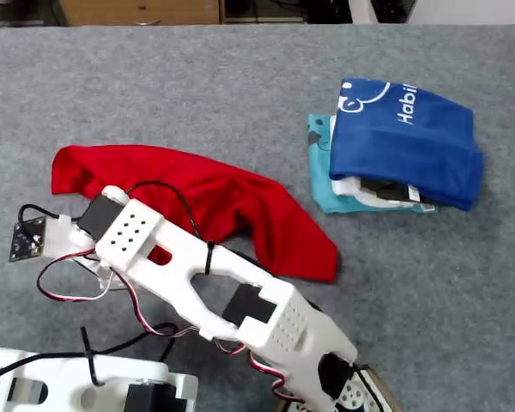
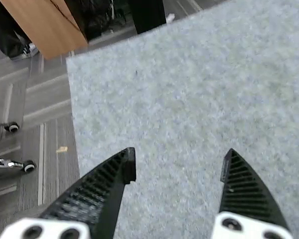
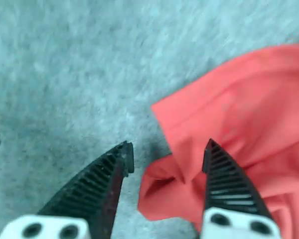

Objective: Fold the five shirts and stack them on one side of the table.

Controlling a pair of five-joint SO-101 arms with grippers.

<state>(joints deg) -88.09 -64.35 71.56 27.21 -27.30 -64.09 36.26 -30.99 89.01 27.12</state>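
A red shirt point(image 1: 215, 202) lies crumpled on the grey table left of centre. The right arm point(image 1: 197, 275) stretches from the near edge across the shirt's near-left part. In the right wrist view my right gripper point(image 3: 169, 148) is open just above the red shirt point(image 3: 239, 99), with a bunched corner of the cloth between its fingers. At the right stands a stack of folded shirts, with a blue shirt point(image 1: 403, 142) on top and a teal one point(image 1: 324, 184) at the bottom. My left gripper point(image 2: 179, 164) is open over bare table, holding nothing.
The grey felt table point(image 1: 197, 86) has free room at the back and far right. In the left wrist view the table edge point(image 2: 72, 114) drops to a tiled floor with a wooden cabinet point(image 2: 45, 25) beyond. The left arm's base point(image 1: 69, 382) sits at the near-left corner.
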